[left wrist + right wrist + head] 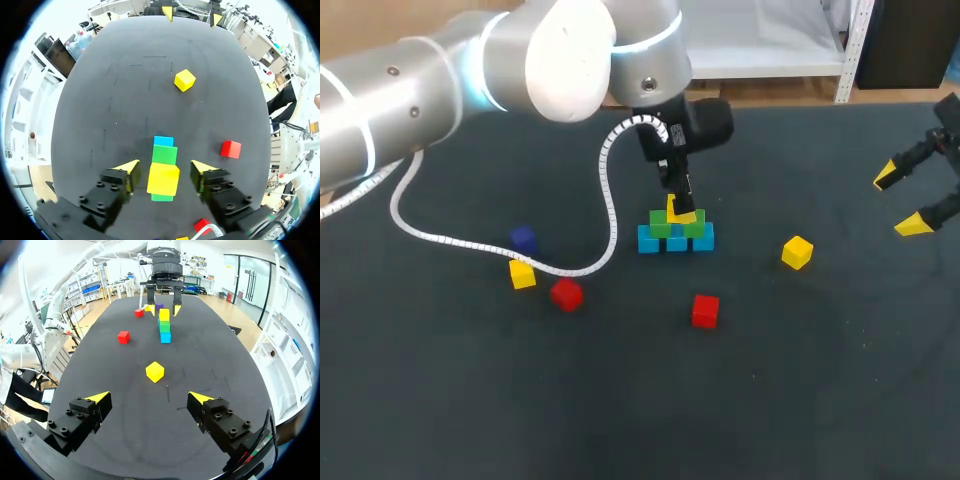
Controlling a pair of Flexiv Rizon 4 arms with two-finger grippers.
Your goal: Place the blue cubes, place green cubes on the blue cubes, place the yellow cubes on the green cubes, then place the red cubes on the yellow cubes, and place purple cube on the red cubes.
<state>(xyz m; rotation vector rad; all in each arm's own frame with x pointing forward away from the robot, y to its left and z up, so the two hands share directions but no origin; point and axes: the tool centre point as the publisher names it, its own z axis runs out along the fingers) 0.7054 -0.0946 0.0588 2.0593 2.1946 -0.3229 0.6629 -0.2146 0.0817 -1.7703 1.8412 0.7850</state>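
Downward, left pincer (165, 168) astride yellow cube (163, 180).

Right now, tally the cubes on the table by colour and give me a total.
Blue cubes: 3
Green cubes: 2
Yellow cubes: 3
Red cubes: 2
Purple cube: 1
Total: 11

Left gripper (165, 169), right gripper (149, 398): jaws apart
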